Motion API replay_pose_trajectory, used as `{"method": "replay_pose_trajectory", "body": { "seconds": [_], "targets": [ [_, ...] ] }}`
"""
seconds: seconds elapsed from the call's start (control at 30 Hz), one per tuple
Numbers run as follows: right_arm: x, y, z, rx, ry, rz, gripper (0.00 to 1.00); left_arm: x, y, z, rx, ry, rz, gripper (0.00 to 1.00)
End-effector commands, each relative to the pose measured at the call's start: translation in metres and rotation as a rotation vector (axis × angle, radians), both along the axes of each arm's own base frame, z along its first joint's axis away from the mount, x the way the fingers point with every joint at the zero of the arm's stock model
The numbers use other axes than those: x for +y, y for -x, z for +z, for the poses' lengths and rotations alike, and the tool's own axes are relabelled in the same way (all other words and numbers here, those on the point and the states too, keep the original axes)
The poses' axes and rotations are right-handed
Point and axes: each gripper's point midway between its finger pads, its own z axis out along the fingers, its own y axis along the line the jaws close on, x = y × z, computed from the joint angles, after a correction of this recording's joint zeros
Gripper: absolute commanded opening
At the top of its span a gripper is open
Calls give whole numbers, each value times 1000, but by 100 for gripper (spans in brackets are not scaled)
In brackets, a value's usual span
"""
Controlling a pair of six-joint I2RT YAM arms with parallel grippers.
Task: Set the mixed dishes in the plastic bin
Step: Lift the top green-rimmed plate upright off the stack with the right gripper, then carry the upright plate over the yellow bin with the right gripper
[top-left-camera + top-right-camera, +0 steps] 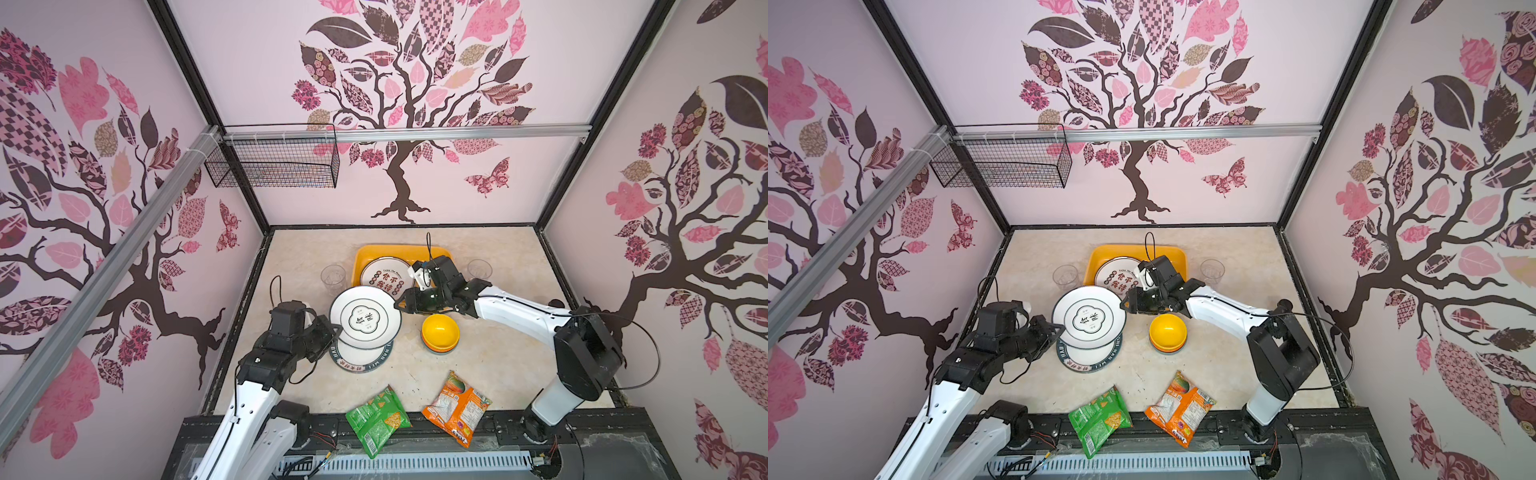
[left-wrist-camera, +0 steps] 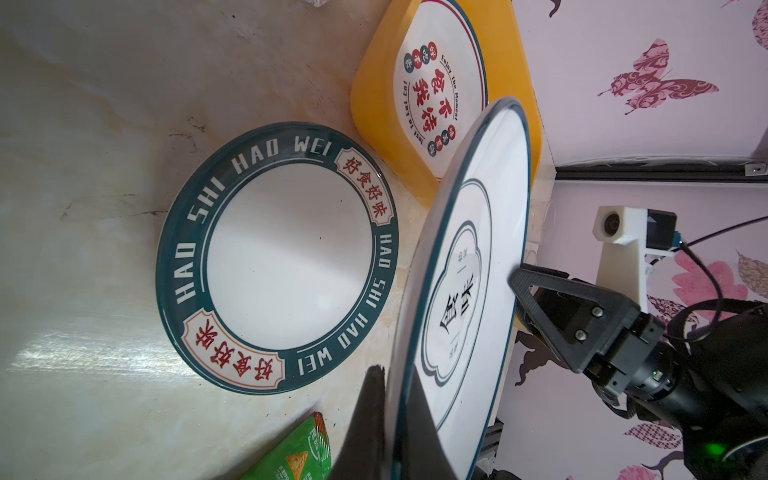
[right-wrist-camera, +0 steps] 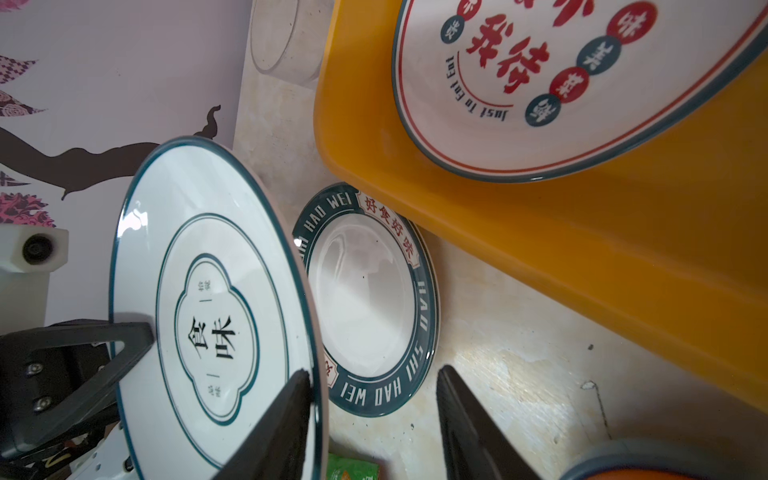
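So the round white plate with a thin teal rim and black characters [image 1: 365, 318] is lifted up, with the left gripper [image 1: 336, 330] clamped on its near edge. The right gripper [image 1: 398, 302] is open, jaws straddling the opposite rim; touching or not, can't really tell. Right below lies the dark-rimmed HAO SHI HAO WEI plate [image 1: 359, 361]. Just behind, the shallow yellow-orange plastic bin [image 1: 399, 250] holds a red-lettered white plate [image 1: 382, 276].

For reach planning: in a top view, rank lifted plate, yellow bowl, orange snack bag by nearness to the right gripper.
1. lifted plate, rim inside the right gripper
2. yellow bowl, close, toward the front
3. orange snack bag, at the front edge
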Motion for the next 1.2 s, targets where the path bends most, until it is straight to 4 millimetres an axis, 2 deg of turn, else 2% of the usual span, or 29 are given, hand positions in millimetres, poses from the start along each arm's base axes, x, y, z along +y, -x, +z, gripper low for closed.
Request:
{"method": "replay_pose_trajectory", "body": {
  "seconds": [0.0, 0.13, 0.23, 0.73, 0.83, 0.9, 1.17],
  "targets": [
    [-2, 1, 26, -41, -54, -7, 52, -15, -11, 25, -110, 62, -53, 0],
    [-3, 0, 30, -39, -80, -10, 51, -19, -14, 27, -123, 67, -62, 0],
    [-2, 0, 33, -31, -95, -7, 46, -23, -16, 27, -127, 75, -72, 0],
    [-4, -9, 40, -41, -118, -27, 5, -27, -23, 17, -108, 89, -67, 1],
    [-5, -12, 42, -45, -122, -37, 1, -26, -24, 14, -101, 88, -54, 9],
    [-6, -15, 44, -50, -124, -42, 0, -24, -24, 14, -97, 78, -43, 21],
    [-17, -28, 50, -66, -120, -89, 0, -16, -24, 10, -82, 57, -16, 41]
  ]
}}
